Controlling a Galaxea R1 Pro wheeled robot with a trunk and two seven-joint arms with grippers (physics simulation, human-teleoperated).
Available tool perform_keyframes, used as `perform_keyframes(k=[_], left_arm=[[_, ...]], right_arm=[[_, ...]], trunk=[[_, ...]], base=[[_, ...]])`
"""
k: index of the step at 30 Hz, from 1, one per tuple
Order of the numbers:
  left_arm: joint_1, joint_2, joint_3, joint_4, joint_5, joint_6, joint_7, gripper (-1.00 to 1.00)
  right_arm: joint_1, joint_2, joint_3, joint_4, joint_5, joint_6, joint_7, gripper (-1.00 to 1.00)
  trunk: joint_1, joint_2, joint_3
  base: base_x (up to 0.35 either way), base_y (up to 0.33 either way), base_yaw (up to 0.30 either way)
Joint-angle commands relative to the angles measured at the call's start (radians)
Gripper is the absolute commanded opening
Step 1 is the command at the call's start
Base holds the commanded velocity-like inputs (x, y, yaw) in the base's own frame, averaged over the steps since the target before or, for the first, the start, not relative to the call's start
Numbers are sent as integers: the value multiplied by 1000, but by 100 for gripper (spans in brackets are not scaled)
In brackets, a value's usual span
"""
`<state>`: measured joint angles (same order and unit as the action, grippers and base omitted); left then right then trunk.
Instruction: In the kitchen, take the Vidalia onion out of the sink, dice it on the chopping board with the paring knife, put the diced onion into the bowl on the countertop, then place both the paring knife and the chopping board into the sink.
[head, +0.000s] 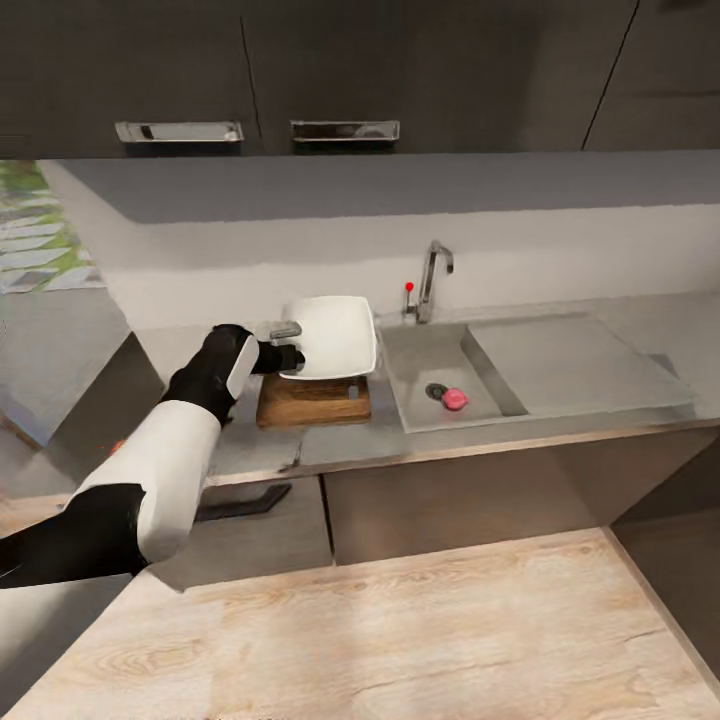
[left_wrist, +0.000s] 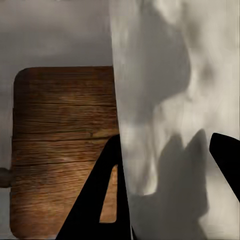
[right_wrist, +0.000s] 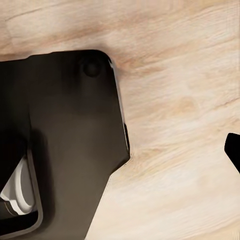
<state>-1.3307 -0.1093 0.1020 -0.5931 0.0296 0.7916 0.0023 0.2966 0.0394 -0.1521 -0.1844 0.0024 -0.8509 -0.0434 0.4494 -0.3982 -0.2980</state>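
Onion's pink bulb, the Vidalia onion (head: 456, 400), sits down in the sink (head: 420, 350) right beside the round dark drain (head: 436, 391), well off to the right of the left tool (head: 290, 345) and untouched. Nearer in, that left tool is at the near-left rim of the white bowl (head: 335, 335), fingers either side of the rim and apparently pinching it; in the left wrist view the dark fingers (left_wrist: 97, 200) straddle the pale bowl wall (left_wrist: 165, 115), one outside, one inside. Bowl looks tilted, raised over the chopping board (head: 312, 400), which lies flat on the grey bench (head: 640, 330) just under and forward of the tool. Wood grain of the board (left_wrist: 60, 150) fills the space beside the finger. Right tool (right_wrist: 234, 152): just one dark fingertip over pale wooden floor (right_wrist: 185, 100), beside a dark body part; whether it is apart or together, I cannot tell. Beyond the sink, a chrome tap (head: 432, 280) with its red knob (head: 408, 288) stands at the wall.
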Motion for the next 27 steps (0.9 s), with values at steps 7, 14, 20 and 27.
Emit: perform_keyframes(k=[7,14,20,27], left_arm=[[-1,-1,5,1,4,5,1,-100],[-1,-1,5,21,4,5,1,-100],[-1,-1,5,39,4,5,1,-100],[-1,-1,4,58,3,5,0,-100]], right_arm=[[1,1,0,-3,1,0,-4,100],[1,1,0,-3,1,0,-4,100],[1,-1,0,-3,1,0,-4,100],[1,-1,0,-3,1,0,-4,100]], trunk=[[1,-2,4],[1,-2,10],[1,-2,14],[1,-2,13]], base=[[0,304,253],[58,308,254],[154,310,222],[234,259,28]])
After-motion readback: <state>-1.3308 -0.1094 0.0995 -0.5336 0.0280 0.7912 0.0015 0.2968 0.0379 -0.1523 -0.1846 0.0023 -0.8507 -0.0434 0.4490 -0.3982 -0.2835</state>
